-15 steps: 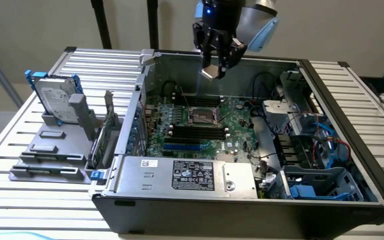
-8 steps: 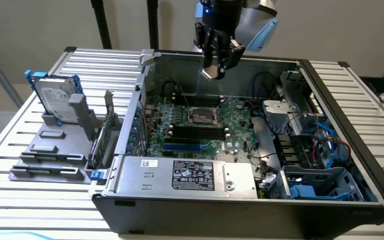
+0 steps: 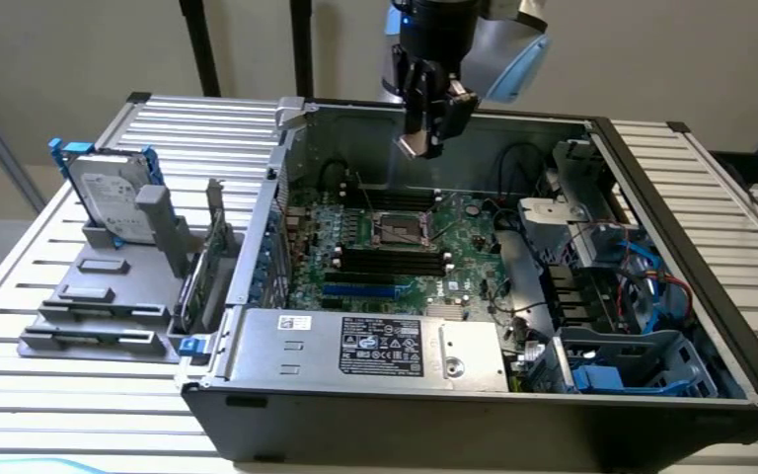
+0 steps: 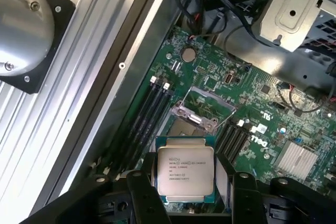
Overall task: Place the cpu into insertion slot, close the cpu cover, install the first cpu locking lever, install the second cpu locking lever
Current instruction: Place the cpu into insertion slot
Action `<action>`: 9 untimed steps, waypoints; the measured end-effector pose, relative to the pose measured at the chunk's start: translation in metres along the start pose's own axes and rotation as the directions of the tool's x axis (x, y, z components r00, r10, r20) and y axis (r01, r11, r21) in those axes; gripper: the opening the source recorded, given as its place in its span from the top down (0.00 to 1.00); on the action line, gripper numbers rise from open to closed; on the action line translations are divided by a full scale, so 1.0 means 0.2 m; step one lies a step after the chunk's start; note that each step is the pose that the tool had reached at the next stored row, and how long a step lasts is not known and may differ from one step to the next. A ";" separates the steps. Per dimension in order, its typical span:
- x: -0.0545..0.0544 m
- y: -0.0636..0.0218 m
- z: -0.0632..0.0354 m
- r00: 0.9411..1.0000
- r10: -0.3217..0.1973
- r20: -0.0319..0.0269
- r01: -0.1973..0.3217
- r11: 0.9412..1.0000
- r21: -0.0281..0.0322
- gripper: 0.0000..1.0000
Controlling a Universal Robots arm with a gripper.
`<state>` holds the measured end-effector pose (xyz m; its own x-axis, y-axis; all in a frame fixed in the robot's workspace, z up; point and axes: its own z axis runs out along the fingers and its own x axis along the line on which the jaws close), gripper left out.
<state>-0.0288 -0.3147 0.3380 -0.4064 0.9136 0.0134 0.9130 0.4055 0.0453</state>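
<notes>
1. Silvery-topped square cpu (image 4: 186, 172) on a green base: one, printed face up toward the wrist camera.
2. Black two-fingered claw (image 4: 189, 181): one. Its two fingers (image 4: 145, 195) pinch the cpu by opposite edges, so the cpu sits right between them.
3. Square black insertion slot (image 4: 180, 128) with a silvery rim: one, on the green motherboard (image 4: 262, 93), below the claw and clear of the cpu.
4. Thin silvery square-frame cpu cover (image 4: 199, 119): one, tilted up off the slot on the side away from the claw.
5. Long black memory slots (image 4: 149, 111): rows on two sides of the slot, below the claw.
6. Round silver coin cell (image 4: 189, 54): one, farther from the claw than the slot.
7. Open grey metal computer case (image 3: 352, 138): one, with the claw hanging over it.
</notes>
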 end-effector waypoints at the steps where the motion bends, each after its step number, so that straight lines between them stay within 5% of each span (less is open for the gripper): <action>1: 0.00 0.000 0.001 1.000 0.018 0.001 -0.018 1.000 0.000 0.45; 9: 0.00 0.000 0.007 0.987 0.163 0.007 -0.163 0.987 -0.003 0.45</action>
<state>-0.0288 -0.3147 0.3366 -0.2518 0.9677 0.0135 0.9669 0.2510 0.0453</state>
